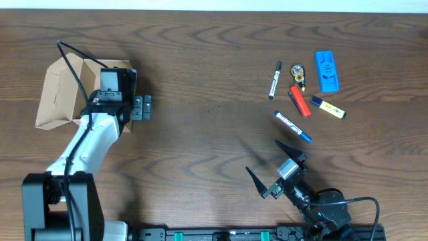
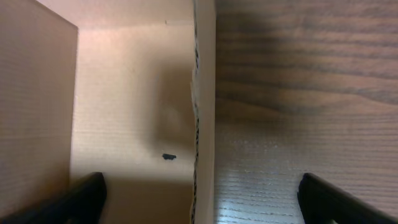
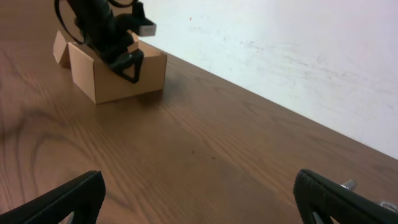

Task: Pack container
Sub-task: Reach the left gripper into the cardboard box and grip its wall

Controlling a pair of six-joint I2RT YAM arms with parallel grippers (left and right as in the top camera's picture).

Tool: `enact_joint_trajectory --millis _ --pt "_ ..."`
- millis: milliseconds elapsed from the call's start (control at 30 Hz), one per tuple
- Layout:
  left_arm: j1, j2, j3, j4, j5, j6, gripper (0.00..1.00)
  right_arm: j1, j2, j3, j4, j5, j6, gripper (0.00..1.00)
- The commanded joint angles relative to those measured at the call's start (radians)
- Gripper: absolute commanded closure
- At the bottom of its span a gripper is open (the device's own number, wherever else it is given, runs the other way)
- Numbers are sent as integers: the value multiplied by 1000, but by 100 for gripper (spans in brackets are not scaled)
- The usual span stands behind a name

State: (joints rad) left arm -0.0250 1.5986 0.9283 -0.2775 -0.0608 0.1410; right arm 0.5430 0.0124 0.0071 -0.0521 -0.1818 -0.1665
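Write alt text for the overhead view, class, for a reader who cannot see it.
The left gripper hangs open at the right wall of the open cardboard container, at the left of the wooden table. The right gripper is open and empty near the table's front edge, with pens and markers scattered beyond it.

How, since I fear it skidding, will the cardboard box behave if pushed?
Probably light: thin cardboard, seemingly empty inside, so the container may slide on the smooth table. Its thin wall, straddled by the open left tool, likely flexes if squeezed.
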Motion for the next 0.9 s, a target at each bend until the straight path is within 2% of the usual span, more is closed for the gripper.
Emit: enact_joint_trajectory --millis 0,67,100,233,433,567,633,867 --pt "5 17 23 8 -17 20 51 8 -6 -2 -5 10 -14 1" --pt "5 10 23 18 -17 20 78 8 -6 -2 -5 10 -14 1" --pt "5 6 23 23 -17 20 94 8 -6 -2 -5 10 -14 1" --pt "2 -31 25 41 -11 27 94 8 -6 -2 -5 10 -14 1" --pt "-45 -135 26 39 198 221 94 8 -6 -2 -5 10 -14 1" --pt "-125 -203 26 19 225 336 95 8 -6 -2 -5 10 -14 1" --pt "-177 -223 26 -9 252 439 95 8 -6 -2 -5 10 -14 1" --pt "-351 -232 26 -156 470 976 95 8 -6 -2 -5 10 -14 1"
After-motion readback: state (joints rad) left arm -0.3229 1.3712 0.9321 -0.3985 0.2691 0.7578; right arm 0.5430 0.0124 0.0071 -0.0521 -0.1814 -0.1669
